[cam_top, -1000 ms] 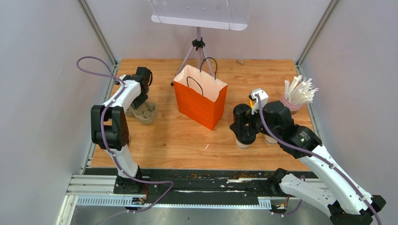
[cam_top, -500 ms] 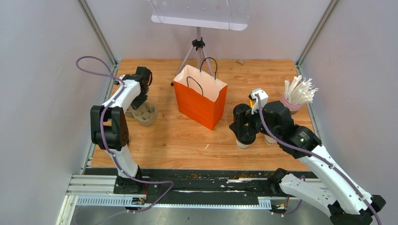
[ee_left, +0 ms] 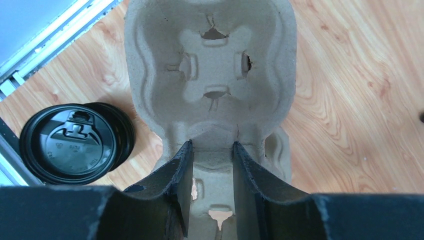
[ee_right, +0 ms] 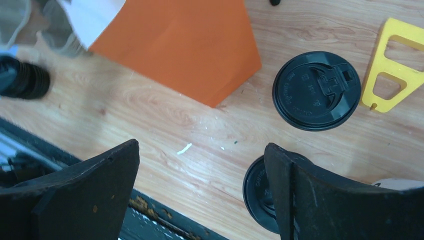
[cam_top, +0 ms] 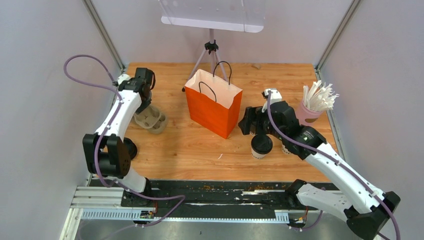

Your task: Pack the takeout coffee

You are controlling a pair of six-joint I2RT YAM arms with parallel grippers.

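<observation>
Nearest, cups [ee_right: 316,91] are seen standing on the table [cam_top: 190,150] under the right tool [ee_right: 200,150], which is spread wide and empty. Beyond, the tray [ee_left: 210,75] is pinched at a ridge by the left tool [ee_left: 212,145]; it should be kept level and carried toward the bag [cam_top: 212,112].

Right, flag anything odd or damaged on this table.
The cardboard tray has small ragged tears around its slots. A white scrap lies on the wood near the orange bag, and a flat yellow piece sits beside one lidded cup.
</observation>
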